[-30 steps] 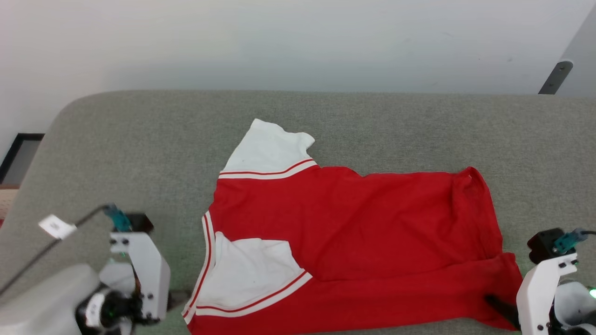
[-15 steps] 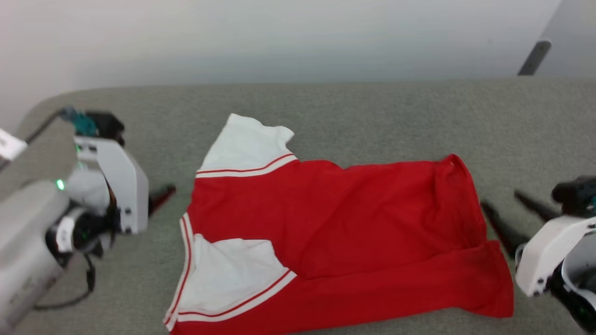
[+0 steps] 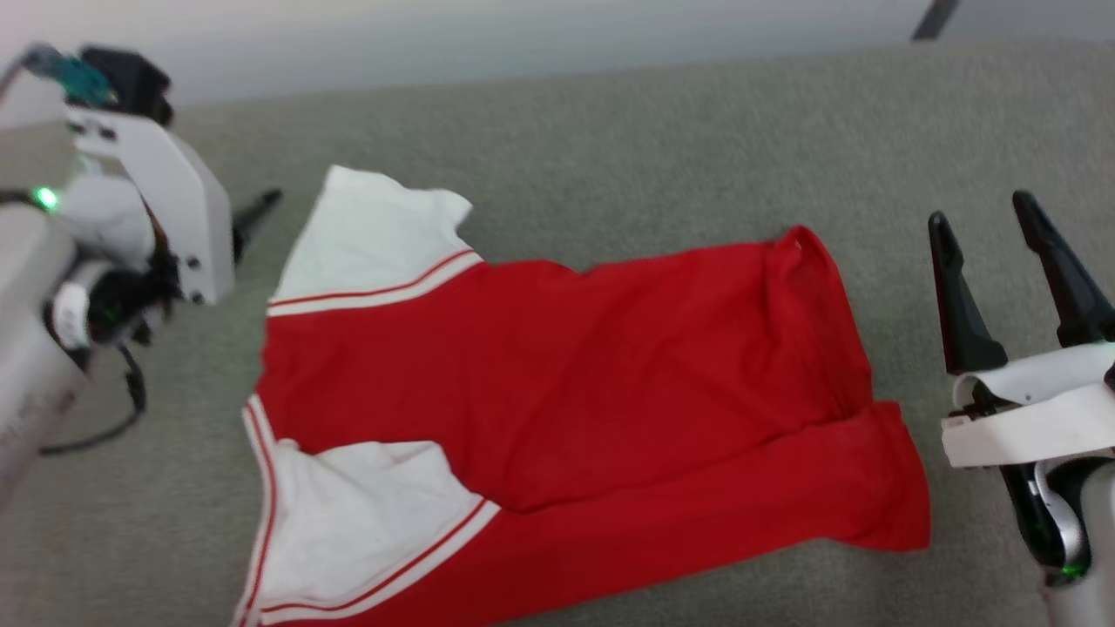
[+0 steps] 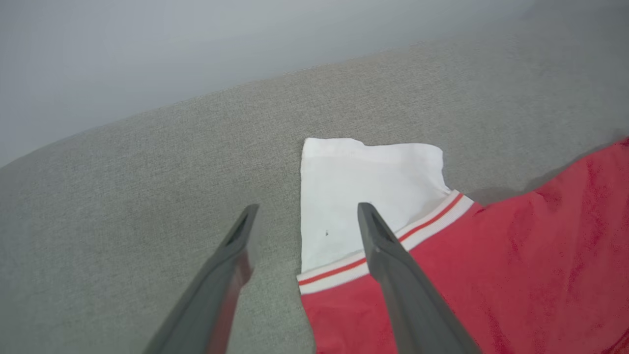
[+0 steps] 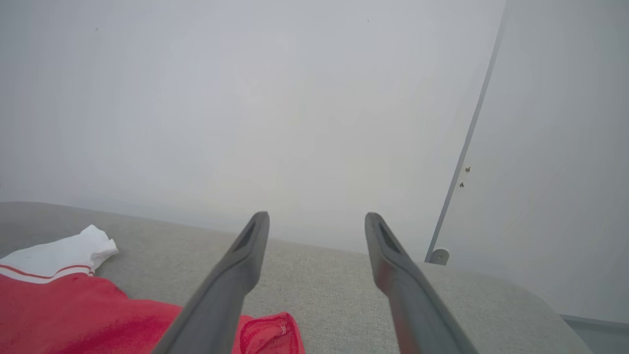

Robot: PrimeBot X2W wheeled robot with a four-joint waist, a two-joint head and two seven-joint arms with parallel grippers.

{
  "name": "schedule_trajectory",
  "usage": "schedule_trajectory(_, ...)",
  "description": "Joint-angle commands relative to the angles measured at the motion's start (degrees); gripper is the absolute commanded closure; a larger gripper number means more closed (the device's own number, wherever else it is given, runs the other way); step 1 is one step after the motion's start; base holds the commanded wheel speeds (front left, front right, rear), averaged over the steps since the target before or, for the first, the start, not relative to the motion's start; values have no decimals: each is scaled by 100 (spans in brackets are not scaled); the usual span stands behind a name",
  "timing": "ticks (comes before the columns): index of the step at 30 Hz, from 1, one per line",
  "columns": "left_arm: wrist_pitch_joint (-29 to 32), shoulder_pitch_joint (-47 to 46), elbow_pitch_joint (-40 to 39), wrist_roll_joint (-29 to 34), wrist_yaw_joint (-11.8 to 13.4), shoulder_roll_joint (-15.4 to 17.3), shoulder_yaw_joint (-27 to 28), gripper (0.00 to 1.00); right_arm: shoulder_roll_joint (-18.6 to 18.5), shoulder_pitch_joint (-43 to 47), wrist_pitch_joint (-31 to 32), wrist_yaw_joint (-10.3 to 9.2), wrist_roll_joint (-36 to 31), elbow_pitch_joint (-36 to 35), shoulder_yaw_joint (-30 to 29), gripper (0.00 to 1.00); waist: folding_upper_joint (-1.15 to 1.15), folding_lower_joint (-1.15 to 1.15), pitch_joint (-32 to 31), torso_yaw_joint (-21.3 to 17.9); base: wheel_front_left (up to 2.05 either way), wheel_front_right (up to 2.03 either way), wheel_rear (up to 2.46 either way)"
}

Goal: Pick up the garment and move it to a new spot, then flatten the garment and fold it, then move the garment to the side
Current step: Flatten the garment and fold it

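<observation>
Plainly, the garment (image 3: 575, 383) is laid across the grey upholstered surface (image 3: 627, 148) with its near long edge folded over (the far white sleeve (image 3: 370, 235) is spread flat, the near white sleeve (image 3: 357, 505) is tucked onto the red body). The left gripper (image 4: 307, 207) is held at the far white sleeve's outer edge with its jaws parted and empty, one finger seen over white cloth and the other over bare upholstery. The right gripper (image 3: 980, 209) is held beside the hem end, apart from the cloth, its jaws likewise spread around nothing.
</observation>
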Motion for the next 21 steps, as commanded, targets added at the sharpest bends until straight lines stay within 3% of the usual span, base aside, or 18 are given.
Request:
schedule_trajectory(1, 31, -179, 158, 41, -59, -15, 23, 0, 110, -89, -160, -6, -103, 69, -32, 0, 0, 0, 456, -350, 0, 0, 0)
schedule_trajectory(11, 737, -991, 1017, 126, -359, -106, -35, 0, 431, -248, -453, -6, -300, 233, 68, 0, 0, 0, 1129, -685, 0, 0, 0)
schedule_trajectory(21, 1315, -1431, 1601, 190, -384, -314, -170, 0, 547, -372, -539, -6, -248, 427, 164, 0, 0, 0, 1450, -843, 0, 0, 0)
